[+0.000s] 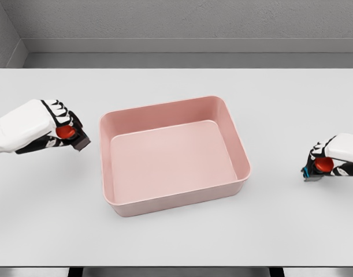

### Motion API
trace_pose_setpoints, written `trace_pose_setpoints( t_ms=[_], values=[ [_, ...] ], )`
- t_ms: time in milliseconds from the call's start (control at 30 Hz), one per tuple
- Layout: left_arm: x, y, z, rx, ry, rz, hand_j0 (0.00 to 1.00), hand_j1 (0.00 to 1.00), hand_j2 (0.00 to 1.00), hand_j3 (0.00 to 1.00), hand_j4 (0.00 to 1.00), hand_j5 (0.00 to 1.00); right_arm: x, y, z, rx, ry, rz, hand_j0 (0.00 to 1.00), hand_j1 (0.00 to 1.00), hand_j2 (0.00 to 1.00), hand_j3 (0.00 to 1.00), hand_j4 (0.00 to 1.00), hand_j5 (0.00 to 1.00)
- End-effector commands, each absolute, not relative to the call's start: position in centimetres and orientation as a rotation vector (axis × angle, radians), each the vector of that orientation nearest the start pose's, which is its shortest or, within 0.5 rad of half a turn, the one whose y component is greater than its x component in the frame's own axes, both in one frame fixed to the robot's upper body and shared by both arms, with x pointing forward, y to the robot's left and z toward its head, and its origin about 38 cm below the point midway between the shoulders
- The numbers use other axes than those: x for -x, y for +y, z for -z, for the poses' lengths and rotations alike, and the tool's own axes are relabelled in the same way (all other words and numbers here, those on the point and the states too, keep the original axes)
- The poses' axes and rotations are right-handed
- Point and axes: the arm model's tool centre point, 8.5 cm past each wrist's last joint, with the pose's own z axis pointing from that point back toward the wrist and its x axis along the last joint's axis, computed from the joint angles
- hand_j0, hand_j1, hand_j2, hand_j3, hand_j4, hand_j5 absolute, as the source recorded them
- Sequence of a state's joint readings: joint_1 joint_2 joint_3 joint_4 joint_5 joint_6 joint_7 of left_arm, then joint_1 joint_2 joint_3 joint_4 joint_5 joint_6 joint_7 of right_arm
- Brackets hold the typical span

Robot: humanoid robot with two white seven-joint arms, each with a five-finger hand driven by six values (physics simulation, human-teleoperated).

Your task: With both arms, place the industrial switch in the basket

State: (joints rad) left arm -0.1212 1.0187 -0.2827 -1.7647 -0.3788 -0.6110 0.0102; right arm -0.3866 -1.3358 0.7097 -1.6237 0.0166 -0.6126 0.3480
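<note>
Head view: left hand (59,128) clamped on dark red-button industrial switch (72,135), right hand (329,160) gripping another switch (316,168); pink plastic basket (237,144) sits btwn them on bench (176,242), handy for drops.

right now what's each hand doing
left hand: shut on a switch, left of the basket
right hand: shut on a second switch

Bright, even, diffuse light; soft faint shadows; sharp, glare-free render.
</note>
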Motion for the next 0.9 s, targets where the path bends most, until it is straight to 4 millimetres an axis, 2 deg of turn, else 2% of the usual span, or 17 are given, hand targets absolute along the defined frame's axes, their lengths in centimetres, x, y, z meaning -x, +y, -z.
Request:
trace_pose_setpoints(
  t_ms=[0, 167, 200, 533, 733, 867],
  values=[
    [-33.9, 33.4, -23.0, -0.508, -1.898, 1.722, 0.44, 0.44, 0.44, 0.44, 0.44, 0.44, -33.6, -40.8, -21.9, 0.195, -1.289, -1.890, 0.45, 0.45, 0.45, 0.45, 0.45, 0.45],
    [-34.3, 32.4, -23.1, -0.499, -1.943, 1.694, 0.44, 0.44, 0.44, 0.44, 0.44, 0.44, -34.0, -40.6, -22.4, 0.202, -1.309, -1.882, 0.45, 0.45, 0.45, 0.45, 0.45, 0.45],
    [-34.3, 32.2, -23.0, -0.494, -1.952, 1.683, 0.44, 0.44, 0.44, 0.44, 0.44, 0.44, -34.2, -40.0, -22.2, 0.190, -1.332, -1.876, 0.45, 0.45, 0.45, 0.45, 0.45, 0.45],
    [-34.6, 29.9, -22.1, -0.439, -1.999, 1.666, 0.44, 0.44, 0.44, 0.44, 0.44, 0.44, -35.0, -38.7, -22.4, 0.185, -1.389, -1.872, 0.43, 0.43, 0.43, 0.43, 0.43, 0.43],
    [-34.6, 27.5, -20.8, -0.401, -2.033, 1.671, 0.44, 0.44, 0.44, 0.44, 0.44, 0.44, -35.5, -38.2, -23.0, 0.192, -1.418, -1.873, 0.43, 0.43, 0.43, 0.43, 0.43, 0.43],
    [-34.7, 25.0, -20.1, -0.361, -2.063, 1.705, 0.44, 0.44, 0.44, 0.44, 0.44, 0.44, -35.9, -37.7, -23.4, 0.198, -1.443, -1.874, 0.43, 0.43, 0.43, 0.43, 0.43, 0.43]
  ],
)
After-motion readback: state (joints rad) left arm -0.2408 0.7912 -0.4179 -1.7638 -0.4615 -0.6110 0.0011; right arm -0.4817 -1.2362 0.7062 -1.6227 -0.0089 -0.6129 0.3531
